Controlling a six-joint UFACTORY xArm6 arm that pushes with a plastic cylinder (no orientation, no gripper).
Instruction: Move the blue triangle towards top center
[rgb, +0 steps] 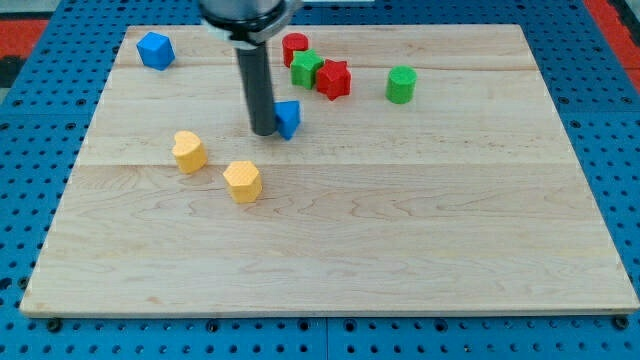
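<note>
The blue triangle (289, 117) lies on the wooden board (420, 230), left of centre in the upper part. My tip (264, 131) stands right against the triangle's left side, touching it or nearly so. The rod rises from there toward the view's top and hides part of the triangle's left edge.
A red cylinder (294, 47), a green block (306, 68) and a red star-like block (333, 78) cluster just above and right of the triangle. A green cylinder (401, 84) stands further right. A blue block (155, 49) sits at top left. Two yellow blocks (189, 151) (243, 181) lie below left.
</note>
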